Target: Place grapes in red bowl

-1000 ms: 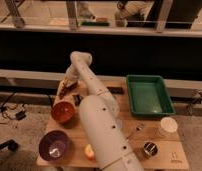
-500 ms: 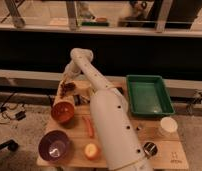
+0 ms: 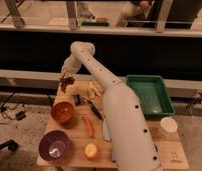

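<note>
Grapes (image 3: 67,81) are hanging in the gripper (image 3: 65,80) above the far left corner of the table (image 3: 169,150), clear of its surface; the fingers are clenched on the dark bunch. Behind them, the white arm (image 3: 121,117) is reaching up from the near edge, bending at an elbow over the far side and dropping down to the left toward the fruit.

Nearer the camera than the bunch, the red bowl (image 3: 63,112) is sitting close to the left edge, so the grapes are hovering beyond its far rim rather than over it. A purple bowl (image 3: 54,145) is resting at the near left corner, with an orange-yellow round fruit (image 3: 91,151) just beside it to the right, near the front edge. An orange carrot-like piece (image 3: 88,126) is lying between the red bowl and the arm. Pale yellowish items (image 3: 92,89) and a dark utensil (image 3: 94,109) are lying toward the far edge, by the arm. A green tray (image 3: 150,94) is occupying the far right corner, and a white lidded cup (image 3: 168,125) is standing near the right edge.
</note>
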`<state>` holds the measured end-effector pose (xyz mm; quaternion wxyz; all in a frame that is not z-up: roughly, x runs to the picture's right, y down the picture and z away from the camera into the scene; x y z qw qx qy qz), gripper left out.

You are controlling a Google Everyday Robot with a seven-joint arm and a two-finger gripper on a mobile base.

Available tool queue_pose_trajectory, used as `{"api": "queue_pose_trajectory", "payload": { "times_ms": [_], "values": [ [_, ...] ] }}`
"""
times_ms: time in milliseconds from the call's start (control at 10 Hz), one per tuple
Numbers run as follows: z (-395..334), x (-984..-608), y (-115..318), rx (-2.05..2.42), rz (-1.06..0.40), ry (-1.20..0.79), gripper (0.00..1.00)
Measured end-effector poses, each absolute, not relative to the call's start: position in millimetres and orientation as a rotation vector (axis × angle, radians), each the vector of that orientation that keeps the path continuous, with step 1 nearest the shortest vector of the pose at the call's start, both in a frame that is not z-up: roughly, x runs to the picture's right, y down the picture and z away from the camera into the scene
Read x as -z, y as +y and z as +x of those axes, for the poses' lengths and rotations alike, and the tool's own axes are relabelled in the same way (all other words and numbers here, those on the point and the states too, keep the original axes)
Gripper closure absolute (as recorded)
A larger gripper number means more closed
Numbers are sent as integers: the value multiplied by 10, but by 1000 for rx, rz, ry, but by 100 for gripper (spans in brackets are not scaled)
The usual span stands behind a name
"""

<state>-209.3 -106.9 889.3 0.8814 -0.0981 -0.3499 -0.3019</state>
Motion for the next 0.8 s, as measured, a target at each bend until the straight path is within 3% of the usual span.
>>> {"api": "queue_pose_trajectory", "payload": {
  "times_ms": [800],
  "values": [
    [-2056,-7677,-923,720,-106,-726,100]
  ]
}}
